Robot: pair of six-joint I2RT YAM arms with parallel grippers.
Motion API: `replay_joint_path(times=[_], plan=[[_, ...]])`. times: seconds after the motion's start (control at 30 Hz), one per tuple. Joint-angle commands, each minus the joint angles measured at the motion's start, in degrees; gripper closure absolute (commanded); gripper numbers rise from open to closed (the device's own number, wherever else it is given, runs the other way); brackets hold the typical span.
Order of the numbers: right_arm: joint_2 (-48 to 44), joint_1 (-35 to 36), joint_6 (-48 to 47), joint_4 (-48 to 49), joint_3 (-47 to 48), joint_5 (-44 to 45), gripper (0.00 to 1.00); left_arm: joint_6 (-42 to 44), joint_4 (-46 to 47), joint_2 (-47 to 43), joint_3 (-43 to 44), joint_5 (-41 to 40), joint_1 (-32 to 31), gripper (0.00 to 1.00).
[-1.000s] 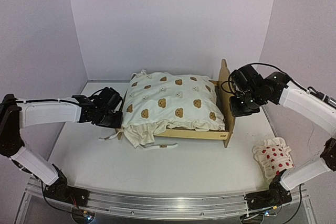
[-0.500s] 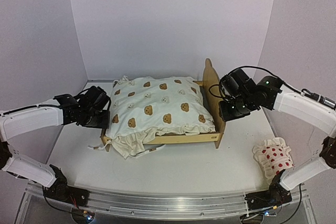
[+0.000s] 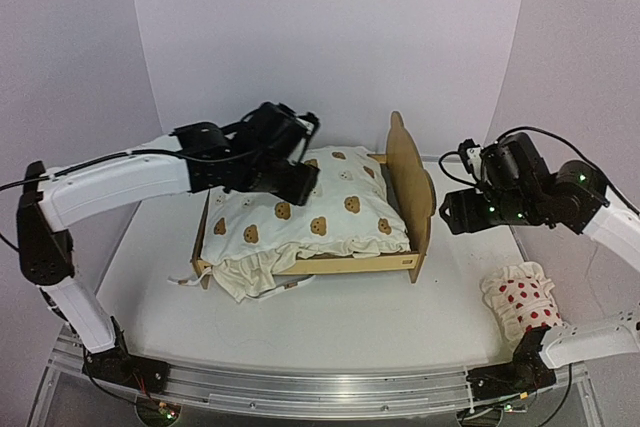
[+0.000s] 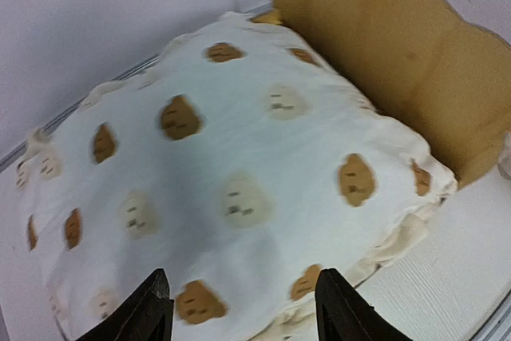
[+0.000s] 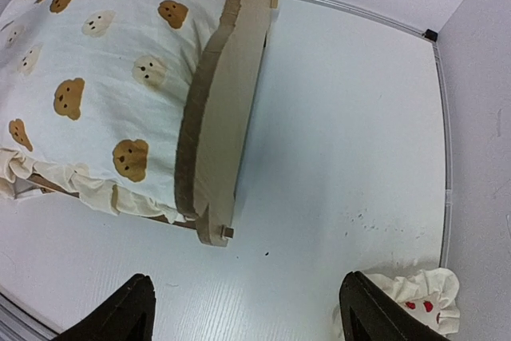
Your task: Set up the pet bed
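Observation:
The pet bed (image 3: pixel 362 264) stands mid-table, its plywood headboard (image 3: pixel 406 179) upright at its right end. A cream bear-print cushion (image 3: pixel 310 212) fills the frame and spills over the front left corner. My left gripper (image 3: pixel 298 183) hangs over the cushion's back, open and holding nothing. In the left wrist view its fingertips (image 4: pixel 156 303) flank the cushion (image 4: pixel 239 157), with the headboard (image 4: pixel 399 61) beyond. My right gripper (image 3: pixel 456 215) is open, to the right of the headboard and apart from it. In the right wrist view it (image 5: pixel 247 309) is above bare table beside the headboard (image 5: pixel 227 109).
A small white red-dotted pillow (image 3: pixel 520 303) lies at the front right of the table, near the right arm's base, and shows in the right wrist view (image 5: pixel 409 299). A cushion tie (image 3: pixel 186 278) trails off the bed's front left corner. White walls close in the table.
Both grippers have opened. My left arm swung from the bed's left end up over the cushion. My right arm drew back rightward from the headboard. The bed sits further left than a second ago.

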Motion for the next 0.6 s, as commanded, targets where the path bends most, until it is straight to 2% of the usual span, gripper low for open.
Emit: replay_joint_path(times=[0.0,0.13,0.3,0.4,0.57], plan=[[-5.81,0.12,0.58,-2.00,-2.55,2.46,0.20,11.53,0.77,12.36,13.02,4.67,-6.24,0.39],[-9.87,0.09,0.78,-2.76,-4.18,3.13,0.22,18.18,-0.03,23.72,24.49,7.49,-9.97,0.40],[-11.79,0.10,1.11,-3.77,-5.45,2.64,0.24,22.29,-2.11,33.95,36.01,10.22,-10.77,0.41],[-12.15,0.13,1.19,-4.06,-6.13,2.28,0.25,23.70,-3.10,38.07,39.50,10.08,-10.79,0.42],[-12.67,0.09,1.33,-4.08,-7.39,1.95,0.26,25.71,-2.00,41.15,40.50,8.99,-10.67,0.45]])
